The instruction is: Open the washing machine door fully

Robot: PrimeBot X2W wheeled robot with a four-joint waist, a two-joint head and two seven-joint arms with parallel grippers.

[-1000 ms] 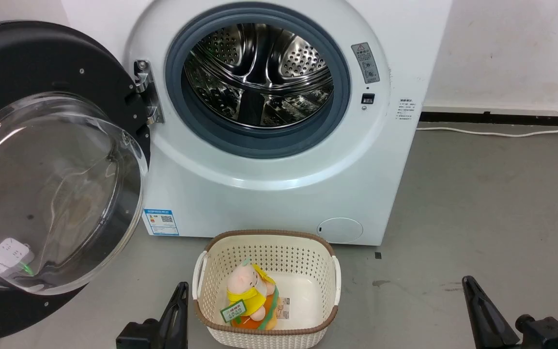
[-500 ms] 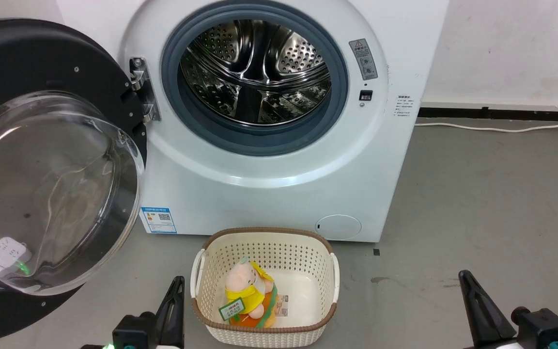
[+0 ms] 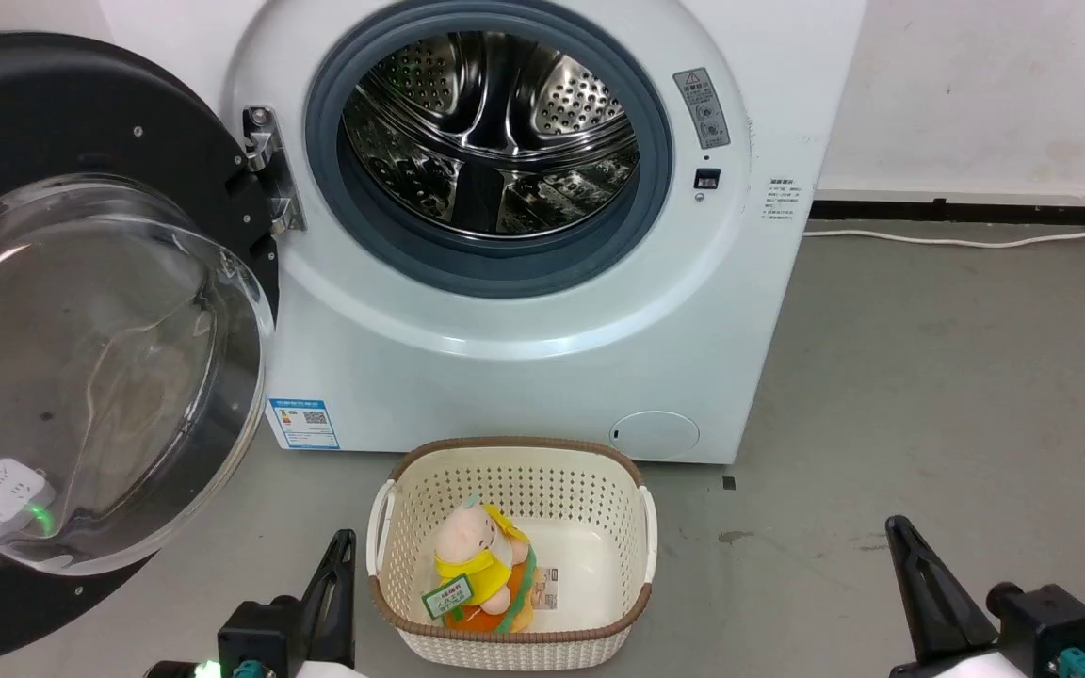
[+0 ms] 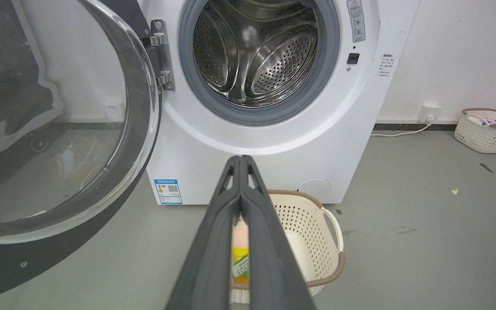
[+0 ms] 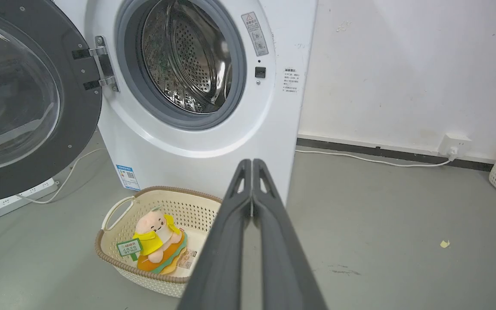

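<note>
The washing machine door (image 3: 62, 122) is swung wide open to the left on its metal hinge (image 3: 265, 169); its black ring and bulging clear glass bowl (image 3: 90, 377) face me. It also shows in the left wrist view as the door (image 4: 58, 129) and in the right wrist view as the door (image 5: 28, 107). My left gripper (image 3: 343, 541) is low at the bottom left, shut and empty, well apart from the door; its shut fingers (image 4: 240, 160) point at the machine front. My right gripper (image 3: 896, 527) is at the bottom right, shut and empty, with fingers (image 5: 252, 163) pressed together.
The steel drum mouth (image 3: 491, 132) with its grey rubber ring stands open. A cream laundry basket (image 3: 392, 499) holding a plush toy (image 3: 477, 565) sits on the floor before the machine. A power strip (image 5: 15, 200) lies under the door. A second basket (image 4: 485, 137) stands far right.
The whole head view has shifted slightly, so the camera moved. Both grippers show a little more of their bodies at the bottom edge. The door stays wide open.
</note>
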